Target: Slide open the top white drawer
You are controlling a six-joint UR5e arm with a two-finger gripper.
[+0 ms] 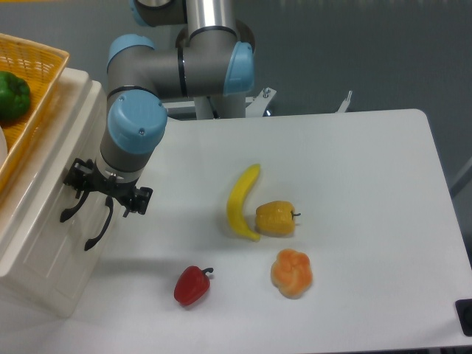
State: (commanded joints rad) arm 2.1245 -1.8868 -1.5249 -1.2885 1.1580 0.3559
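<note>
The white surface (354, 177) is seen from above, with a cream-white cabinet (44, 243) standing at its left edge. The arm (177, 66) is bent down toward the cabinet front. An orange basket (33, 63) holding a green pepper (12, 96) is set on top of the cabinet. The top white drawer (51, 184) is found just under the cabinet's top, its curved black handle (70, 210) beside the lower drawer's handle (98, 227). The gripper (99, 198) is placed right at these handles; the jaws are open. A banana (242, 203), a yellow pepper (275, 218), an orange fruit (291, 273) and a red pepper (192, 285) are laid on the surface.
</note>
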